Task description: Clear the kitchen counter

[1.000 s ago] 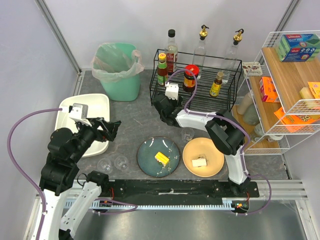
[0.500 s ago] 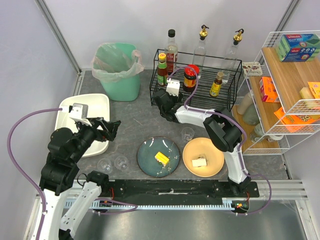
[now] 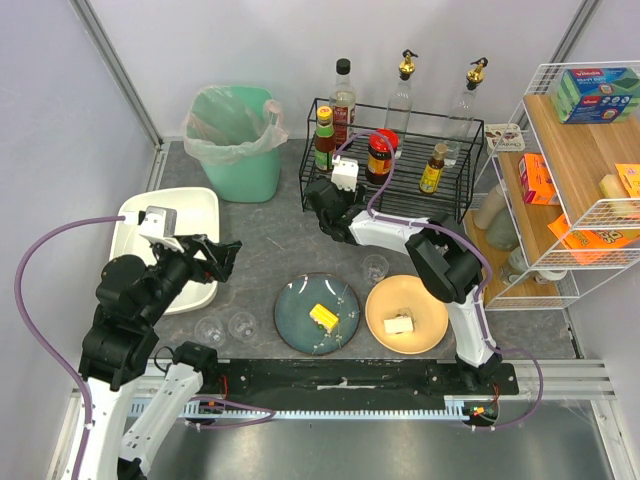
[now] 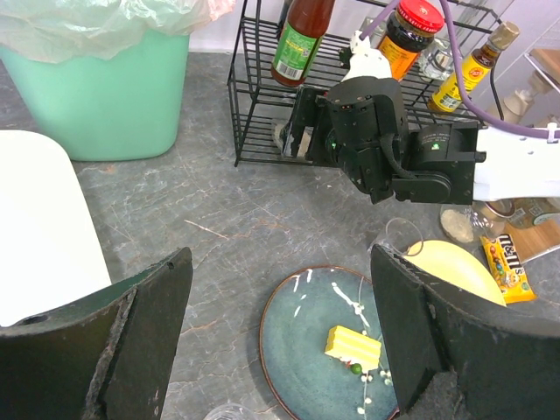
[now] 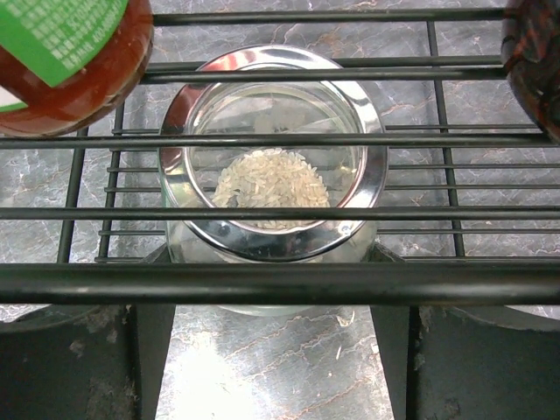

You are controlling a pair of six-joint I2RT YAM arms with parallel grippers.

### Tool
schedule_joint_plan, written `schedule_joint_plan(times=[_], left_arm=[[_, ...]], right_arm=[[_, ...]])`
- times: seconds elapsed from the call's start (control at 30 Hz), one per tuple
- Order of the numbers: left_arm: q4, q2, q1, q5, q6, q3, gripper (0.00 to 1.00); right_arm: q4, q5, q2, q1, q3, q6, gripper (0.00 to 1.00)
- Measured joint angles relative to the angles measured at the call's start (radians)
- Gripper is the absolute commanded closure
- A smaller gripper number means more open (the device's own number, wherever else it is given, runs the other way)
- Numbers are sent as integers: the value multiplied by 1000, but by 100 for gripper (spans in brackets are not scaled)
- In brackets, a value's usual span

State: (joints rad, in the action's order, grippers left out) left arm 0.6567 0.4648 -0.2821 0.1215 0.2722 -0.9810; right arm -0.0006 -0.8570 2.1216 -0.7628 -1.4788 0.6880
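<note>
The dark grey stone kitchen counter [image 3: 260,235] carries a teal plate [image 3: 318,313] with a yellow food piece, an orange plate [image 3: 406,313] with a pale piece, and a small glass [image 3: 376,267]. Two more glasses [image 3: 225,327] stand near the left arm. My right gripper [image 3: 320,197] reaches into the lower tier of the black wire rack [image 3: 400,160]. Its fingers flank and touch a glass jar of rice [image 5: 273,166] standing under the rack's wires. My left gripper [image 3: 225,255] is open and empty, above the counter beside the white tub [image 3: 165,245]; the teal plate [image 4: 328,350] lies to its right.
A green bin [image 3: 238,140] with a liner stands at the back left. Sauce bottles stand on and behind the rack. A wire-and-wood shelf [image 3: 575,160] with boxes stands at the right. A candy packet [image 4: 503,258] lies near the orange plate.
My right gripper has moved a little farther back, deeper under the rack with the jar. The left arm has not moved.
</note>
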Motion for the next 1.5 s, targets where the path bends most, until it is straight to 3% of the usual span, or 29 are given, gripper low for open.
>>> schedule_joint_plan(times=[0.1,0.57,1.03,1.5], left_arm=[[0,2,0,-2,-2,0,12],[1,6,0,-11,-4,0,12],[1,6,0,-9,-3,0,12],[-27,20,0,79,2,81,12]], right_arm=[[2,4,0,0,0,-5,2],[15,60,-42,1,41,-38,2],[68,184,-327,-10,243,-134,2],[-314,180,-792,-6,437,-183,2]])
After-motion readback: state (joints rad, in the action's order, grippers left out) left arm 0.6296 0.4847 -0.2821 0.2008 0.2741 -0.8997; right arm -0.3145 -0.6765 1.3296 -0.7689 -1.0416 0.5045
